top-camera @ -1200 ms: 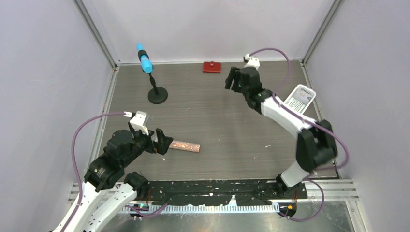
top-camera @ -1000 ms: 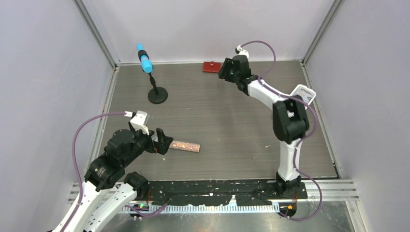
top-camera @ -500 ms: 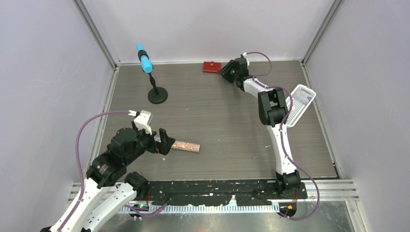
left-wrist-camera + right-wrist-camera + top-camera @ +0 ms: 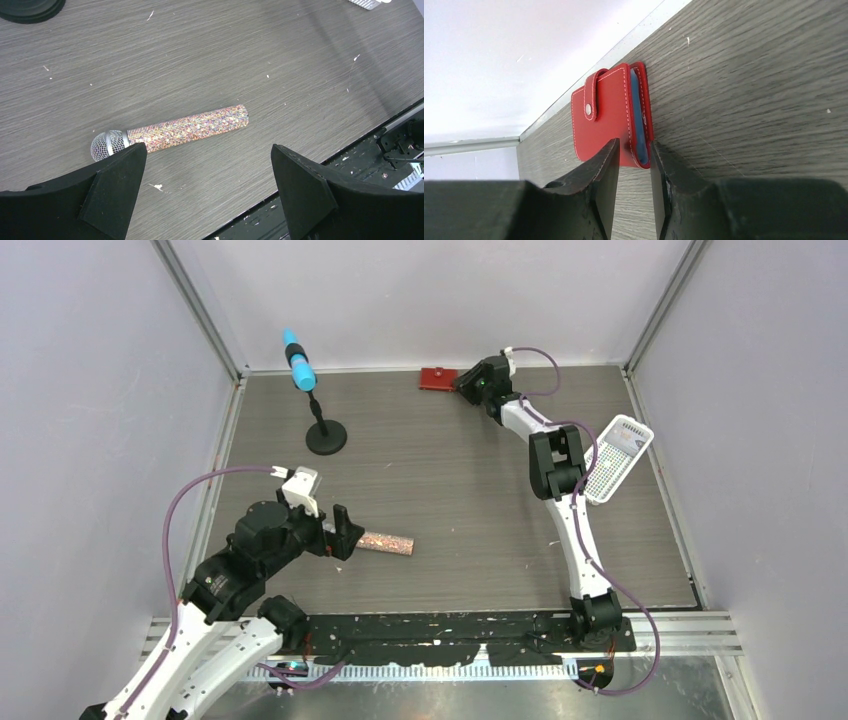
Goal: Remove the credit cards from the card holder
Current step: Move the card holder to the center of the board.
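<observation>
The red card holder (image 4: pixel 438 378) lies folded shut, strap snapped, against the back wall. In the right wrist view (image 4: pixel 609 115) its light blue inner edge shows along one side. No credit cards are visible. My right gripper (image 4: pixel 462 383) is stretched out to the holder, and in the right wrist view (image 4: pixel 635 150) its jaws are narrowed onto the holder's near corner, one finger on the red face and the other on the table side. My left gripper (image 4: pixel 335 533) is open and empty, hovering over the head of a glittery microphone (image 4: pixel 185 127).
The glittery microphone (image 4: pixel 385 542) lies near the front left. A black stand with a blue clip (image 4: pixel 322 435) is at the back left. A white perforated basket (image 4: pixel 618 455) sits tilted at the right, beside my right arm. The back wall is directly behind the holder.
My right arm has stretched out to the back wall and its jaws have narrowed onto the holder's corner. My left gripper has shifted slightly to the right.
</observation>
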Motion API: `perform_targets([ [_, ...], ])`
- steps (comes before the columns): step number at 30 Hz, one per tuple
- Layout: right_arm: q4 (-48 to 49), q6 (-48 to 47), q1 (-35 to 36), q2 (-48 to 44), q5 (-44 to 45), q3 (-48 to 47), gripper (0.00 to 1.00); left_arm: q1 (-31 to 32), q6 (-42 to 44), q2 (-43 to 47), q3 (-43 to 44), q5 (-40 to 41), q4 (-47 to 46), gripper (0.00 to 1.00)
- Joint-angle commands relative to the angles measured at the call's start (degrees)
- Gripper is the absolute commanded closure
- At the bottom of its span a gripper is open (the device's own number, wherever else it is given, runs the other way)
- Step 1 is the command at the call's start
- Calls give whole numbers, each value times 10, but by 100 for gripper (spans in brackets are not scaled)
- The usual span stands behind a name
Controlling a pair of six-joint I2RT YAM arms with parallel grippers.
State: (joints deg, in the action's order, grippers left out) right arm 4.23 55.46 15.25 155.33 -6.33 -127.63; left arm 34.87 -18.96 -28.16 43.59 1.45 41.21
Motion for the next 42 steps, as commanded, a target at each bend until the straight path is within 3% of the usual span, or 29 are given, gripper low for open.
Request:
perform_targets([
  [1,-21,12,0,11,12,-28,69,3,13,-3,11,5,-12,0],
  [5,-26,12,0,9,12,-27,90,3,14,-2,11,6,-11,0],
  [7,-27,6,0,5,7,-23,94,3,14,-1,11,8,-10,0],
  [10,-17,-10,0,-22,-7,1,95,3,15,2,9,13,-10,0],
  [19,33,-77,-3,-216,-43,229,95,3,19,12,7,28,-8,0],
  [33,-14,-187,17,-577,-62,734,95,3,25,6,11,42,-2,0],
  [42,-124,-161,129,-835,69,934,95,2,30,-3,16,62,7,0],
])
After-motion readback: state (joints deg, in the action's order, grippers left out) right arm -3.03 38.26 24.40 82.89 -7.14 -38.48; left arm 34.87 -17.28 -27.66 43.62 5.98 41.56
